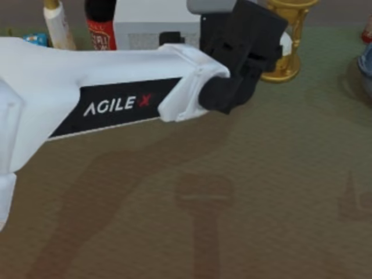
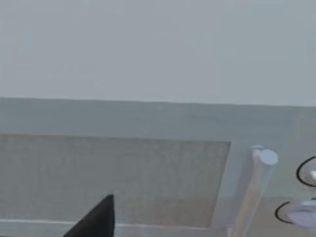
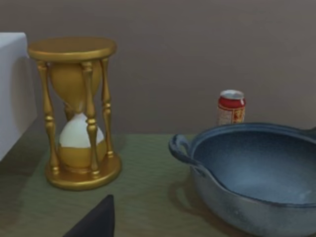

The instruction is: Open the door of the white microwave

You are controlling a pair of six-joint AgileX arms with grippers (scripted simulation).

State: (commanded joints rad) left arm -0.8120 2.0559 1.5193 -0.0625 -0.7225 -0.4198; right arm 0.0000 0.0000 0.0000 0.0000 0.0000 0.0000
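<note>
Nearest in the top view is bare olive desk (image 1: 279, 192) crossed by arm shadows; no part of the right arm itself shows there, only its wrist view from the desk's right side, so it appears parked and idle. Whether its claw is spread or closed cannot be told.

Farther in, my left arm stretches from the desk's left edge toward the far edge, and the left gripper (image 1: 244, 55) hangs in front of the white microwave (image 1: 157, 20), which stands at the far edge, about mid-width. Its fingers are hidden under the black wrist housing from above, and the left wrist view shows only 1 dark fingertip (image 2: 96, 219), so whether it is open or closed cannot be told. It holds nothing that I can see.

The left wrist view gives the relation that matters. The door (image 2: 113, 177), still flush and shut, fills the front straight ahead, and its pale bar handle (image 2: 254, 190) runs along the door's edge next to the 2 knobs (image 2: 306, 212). The handle lies off to one side of the claw, not between its fingers. My judgement: the left arm, clearly the nearer, must shift sideways toward the knob side to bracket that bar across its long axis.

Beyond, to the right, stands a gold hourglass (image 1: 288, 40).
</note>
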